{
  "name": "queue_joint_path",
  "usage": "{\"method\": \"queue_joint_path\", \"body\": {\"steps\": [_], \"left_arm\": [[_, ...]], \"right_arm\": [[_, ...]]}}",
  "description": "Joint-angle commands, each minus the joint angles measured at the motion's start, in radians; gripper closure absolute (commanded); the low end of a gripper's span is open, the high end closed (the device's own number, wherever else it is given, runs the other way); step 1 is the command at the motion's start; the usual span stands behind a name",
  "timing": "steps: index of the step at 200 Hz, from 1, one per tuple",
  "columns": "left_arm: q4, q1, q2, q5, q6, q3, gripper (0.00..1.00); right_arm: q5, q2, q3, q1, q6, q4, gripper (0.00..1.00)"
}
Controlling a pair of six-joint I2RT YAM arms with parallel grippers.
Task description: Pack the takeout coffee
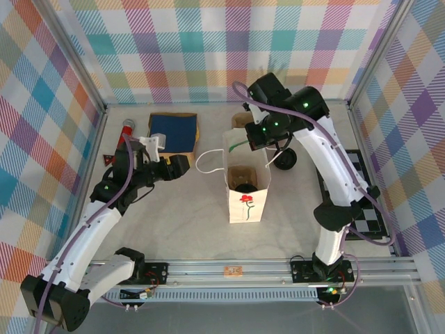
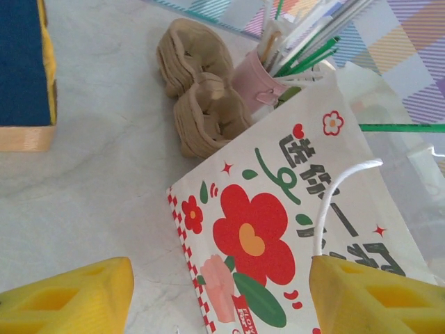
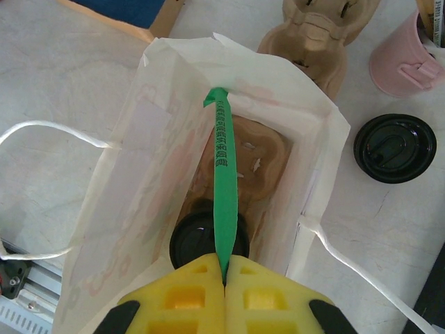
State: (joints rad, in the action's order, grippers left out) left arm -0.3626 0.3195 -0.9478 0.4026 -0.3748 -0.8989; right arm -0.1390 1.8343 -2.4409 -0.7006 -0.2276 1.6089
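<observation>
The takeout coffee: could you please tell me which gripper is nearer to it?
Right. The right gripper hangs directly above the takeout coffee, shut on a green wrapped straw; the left gripper sits open outside the white paper bag.

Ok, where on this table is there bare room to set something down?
Bare tabletop runs between the paper bag and the front rail, widest toward the left arm. A narrower strip lies right of the bag, before the right arm. Behind the bag it is crowded: cup carriers, pink cup and loose black lid.
</observation>
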Motion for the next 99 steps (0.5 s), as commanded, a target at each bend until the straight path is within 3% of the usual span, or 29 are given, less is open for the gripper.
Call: {"method": "queue_joint_path", "body": {"steps": [1,99], "left_arm": [[0.017,0.017,-0.006,0.021,0.035,-0.026,0.32],[0.014,0.044,0.030,0.076,0.070,-0.032,0.32]], "right_arm": [[-0.017,0.024,-0.018,-0.011,-0.019,0.101,1.00],[0.010,0.128,-0.021,-0.020,-0.014,0.096,1.00]]}}
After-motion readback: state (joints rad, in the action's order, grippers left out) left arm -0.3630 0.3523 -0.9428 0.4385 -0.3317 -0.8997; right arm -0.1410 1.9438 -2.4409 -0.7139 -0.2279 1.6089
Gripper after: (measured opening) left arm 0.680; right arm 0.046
